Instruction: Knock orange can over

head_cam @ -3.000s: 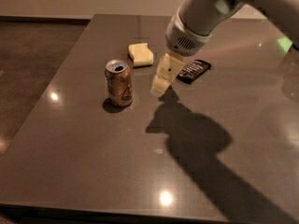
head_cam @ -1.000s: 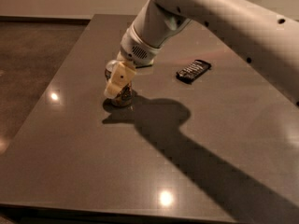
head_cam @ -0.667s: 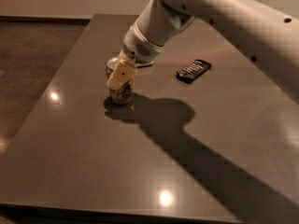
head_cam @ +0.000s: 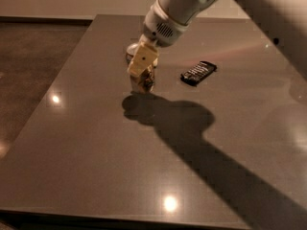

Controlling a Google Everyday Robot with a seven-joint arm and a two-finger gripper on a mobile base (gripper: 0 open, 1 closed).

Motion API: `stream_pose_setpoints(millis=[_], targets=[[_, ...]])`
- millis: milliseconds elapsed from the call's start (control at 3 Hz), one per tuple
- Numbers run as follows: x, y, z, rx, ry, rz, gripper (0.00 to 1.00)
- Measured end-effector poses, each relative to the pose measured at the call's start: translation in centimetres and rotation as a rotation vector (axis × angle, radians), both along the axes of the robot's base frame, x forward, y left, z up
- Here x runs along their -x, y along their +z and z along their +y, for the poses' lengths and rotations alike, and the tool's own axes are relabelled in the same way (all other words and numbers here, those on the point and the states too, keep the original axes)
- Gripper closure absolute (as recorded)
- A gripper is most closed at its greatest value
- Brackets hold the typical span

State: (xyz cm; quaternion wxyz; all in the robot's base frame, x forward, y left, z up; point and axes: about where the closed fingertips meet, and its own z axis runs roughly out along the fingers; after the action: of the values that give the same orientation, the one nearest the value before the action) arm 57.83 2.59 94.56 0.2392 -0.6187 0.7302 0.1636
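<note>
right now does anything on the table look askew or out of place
The orange can seems tilted rather than upright, its silver top leaning toward the left, with the gripper directly in front of it. The black wrapped bar lies flat to its right; nothing odd there.

Table (head_cam: 72,143): dark, smooth top, glossy; lamp reflections are noted on it. Gripper (head_cam: 142,61), held against the orange can (head_cam: 147,83): cream, matt, plastic-looking. Can: printed metal sheen is seen. Arm (head_cam: 177,8): white, smooth shell. Black bar (head_cam: 198,73): wrapper is recorded as faintly shiny.
</note>
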Motion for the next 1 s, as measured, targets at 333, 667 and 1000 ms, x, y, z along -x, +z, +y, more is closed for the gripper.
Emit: stream_pose_setpoints(millis=[333,667,1000], targets=[[-0.4,1.7,-3.6,0.162,-0.023,-0.023,1.0],[0.0,2.5,-6.4,0.321,-0.019,-0.052,1.0],[0.7,1.8,-8.0,0.45,-0.001,-0.073,1.0]])
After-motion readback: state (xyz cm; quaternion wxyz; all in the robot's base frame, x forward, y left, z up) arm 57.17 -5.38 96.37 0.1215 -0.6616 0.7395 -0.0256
